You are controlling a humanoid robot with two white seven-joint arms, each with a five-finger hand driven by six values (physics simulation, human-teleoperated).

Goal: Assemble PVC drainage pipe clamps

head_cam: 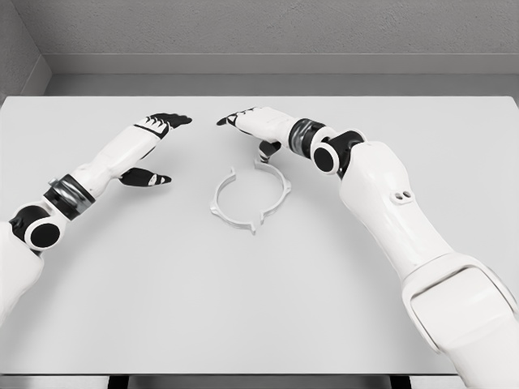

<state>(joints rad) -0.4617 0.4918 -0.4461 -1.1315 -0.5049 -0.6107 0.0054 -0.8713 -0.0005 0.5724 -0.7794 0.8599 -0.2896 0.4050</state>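
Observation:
A white ring-shaped pipe clamp [249, 197] lies flat near the middle of the white table [162, 308], with small tabs sticking out around its rim. My right hand [243, 121] hovers just behind the ring, fingers stretched out to the left and thumb [268, 148] hanging down close to the ring's far edge. It holds nothing. My left hand [162, 130] is left of the ring, fingers extended toward the right hand, thumb [150, 177] pointing right. It is empty too. The two sets of fingertips are a short gap apart.
The table's far edge stands clear of a grey wall behind the hands. The table's front edge runs along the bottom of the head view.

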